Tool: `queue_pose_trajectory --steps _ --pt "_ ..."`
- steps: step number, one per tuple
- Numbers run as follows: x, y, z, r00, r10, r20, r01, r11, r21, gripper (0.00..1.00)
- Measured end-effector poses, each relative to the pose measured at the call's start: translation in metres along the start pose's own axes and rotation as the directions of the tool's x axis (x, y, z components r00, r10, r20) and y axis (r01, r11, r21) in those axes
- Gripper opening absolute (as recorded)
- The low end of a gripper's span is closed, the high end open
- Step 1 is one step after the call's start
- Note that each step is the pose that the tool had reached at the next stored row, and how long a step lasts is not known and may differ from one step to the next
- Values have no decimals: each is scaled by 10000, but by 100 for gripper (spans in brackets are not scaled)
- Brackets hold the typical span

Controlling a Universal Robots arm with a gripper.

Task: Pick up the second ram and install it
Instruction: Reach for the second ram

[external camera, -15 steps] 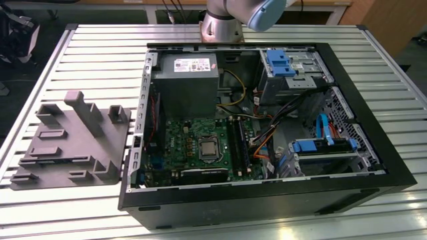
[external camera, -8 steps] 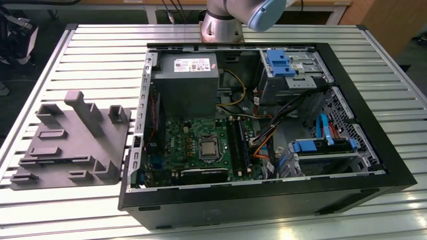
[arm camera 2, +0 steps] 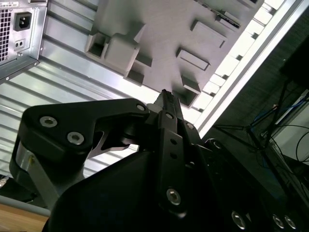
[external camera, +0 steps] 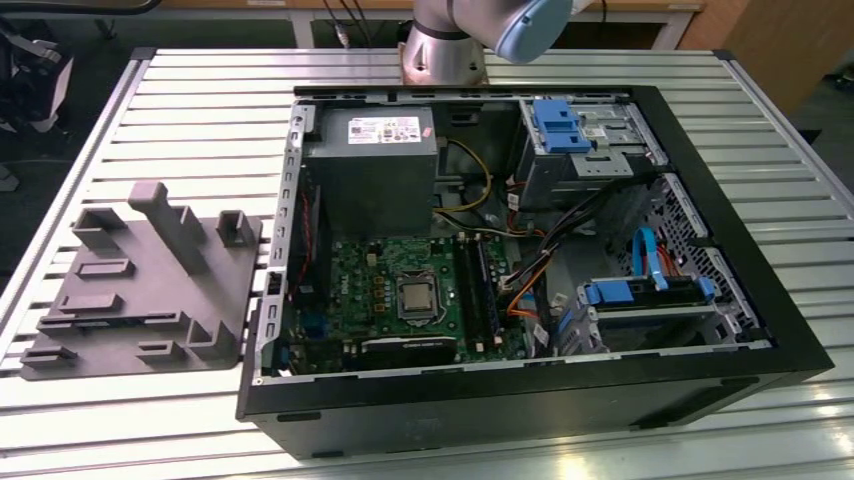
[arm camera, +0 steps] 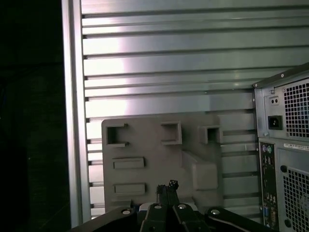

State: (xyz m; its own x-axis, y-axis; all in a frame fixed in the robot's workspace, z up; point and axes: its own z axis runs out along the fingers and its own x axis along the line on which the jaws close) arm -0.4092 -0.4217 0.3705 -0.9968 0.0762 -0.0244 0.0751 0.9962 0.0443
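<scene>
We saw a silvery arm (external camera: 441, 50) with a pale blue joint cap (external camera: 534, 25), and a matte black gripper (arm camera 2: 166, 96) dotted with round silver screws (arm camera 2: 48, 121).

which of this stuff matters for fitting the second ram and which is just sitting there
Job: gripper, over the grey parts tray; motherboard; its black memory slots.
Just there: power supply; blue drive brackets; loose cables; slatted table.

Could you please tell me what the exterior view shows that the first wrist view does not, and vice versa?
The exterior view adds the inside of the computer case: the motherboard, the power supply and blue drive brackets. The first wrist view adds the shut gripper and the case's back panel with its power socket. Both show the grey tray, the slatted table and the case.
</scene>
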Motion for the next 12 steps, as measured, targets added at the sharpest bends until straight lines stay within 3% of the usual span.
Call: queue_pose_trajectory --steps 12 --pt "40 -34 23 10000 -1 1 1 10000 -1 11"
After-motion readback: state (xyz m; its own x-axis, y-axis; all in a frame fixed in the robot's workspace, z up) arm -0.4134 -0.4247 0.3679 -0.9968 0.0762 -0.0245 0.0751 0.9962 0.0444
